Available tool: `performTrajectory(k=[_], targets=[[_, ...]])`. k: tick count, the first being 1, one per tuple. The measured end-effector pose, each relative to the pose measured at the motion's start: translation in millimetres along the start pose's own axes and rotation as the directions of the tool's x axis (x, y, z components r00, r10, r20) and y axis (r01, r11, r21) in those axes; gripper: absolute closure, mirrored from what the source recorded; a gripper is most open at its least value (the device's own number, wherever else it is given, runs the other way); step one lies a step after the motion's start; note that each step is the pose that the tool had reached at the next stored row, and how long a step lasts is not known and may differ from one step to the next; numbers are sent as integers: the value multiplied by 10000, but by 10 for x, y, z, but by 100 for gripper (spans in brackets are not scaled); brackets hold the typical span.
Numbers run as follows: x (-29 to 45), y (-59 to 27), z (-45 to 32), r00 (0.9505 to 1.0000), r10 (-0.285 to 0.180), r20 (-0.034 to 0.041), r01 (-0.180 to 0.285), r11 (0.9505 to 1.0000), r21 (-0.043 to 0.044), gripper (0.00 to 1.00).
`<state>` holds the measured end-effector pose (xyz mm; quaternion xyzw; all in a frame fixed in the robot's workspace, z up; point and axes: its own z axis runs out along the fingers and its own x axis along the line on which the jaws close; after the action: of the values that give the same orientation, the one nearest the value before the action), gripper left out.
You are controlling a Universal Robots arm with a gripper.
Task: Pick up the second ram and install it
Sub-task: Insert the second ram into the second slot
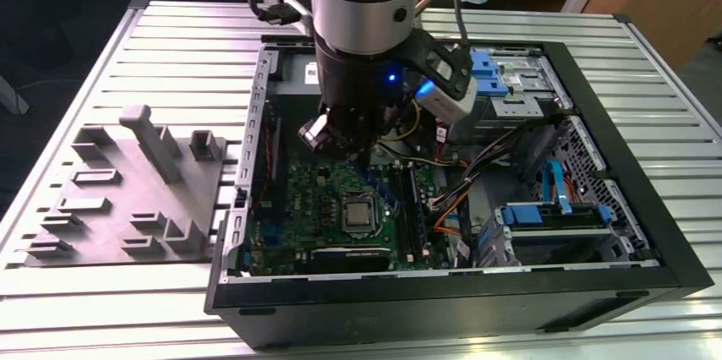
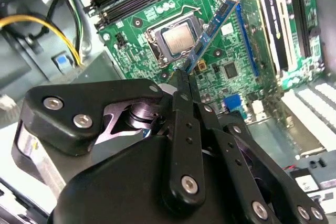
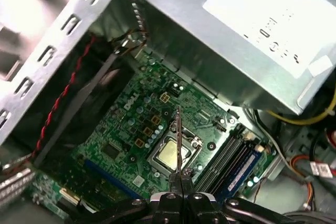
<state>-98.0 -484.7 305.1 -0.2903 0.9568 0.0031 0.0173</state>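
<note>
Open case (image 1: 451, 297), roomy inside, hand (image 2: 186, 74) pinching second ram (image 2: 212, 30) above motherboard (image 2: 131, 40)

A computer case (image 1: 451, 301) lies open on the table (image 1: 113, 56), toward the exterior view's right edge; a parts holder (image 1: 124, 199) sits beside it on the exterior view's left. Inside, the motherboard (image 3: 131, 124) carries the processor (image 3: 167, 155) with memory slots (image 3: 228, 158) alongside. The gripper (image 2: 185, 77) grips the memory stick (image 2: 212, 32) above the motherboard.
</note>
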Motion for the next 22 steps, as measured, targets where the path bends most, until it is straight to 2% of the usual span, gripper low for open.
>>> performTrajectory(k=[2,5,10,13,16,19,22], targets=[[0,0,2,9994,360,-1,-360,9994,13,89],[0,0,5,9958,914,-2,-914,9958,32,89],[0,0,10,9836,1803,-2,-1803,9836,64,89],[0,0,14,9720,2348,0,-2348,9720,84,89],[1,0,18,9580,2869,2,-2869,9579,102,89],[1,0,22,9408,3390,6,-3389,9407,121,89],[1,0,26,9212,3892,11,-3891,9211,140,89]])
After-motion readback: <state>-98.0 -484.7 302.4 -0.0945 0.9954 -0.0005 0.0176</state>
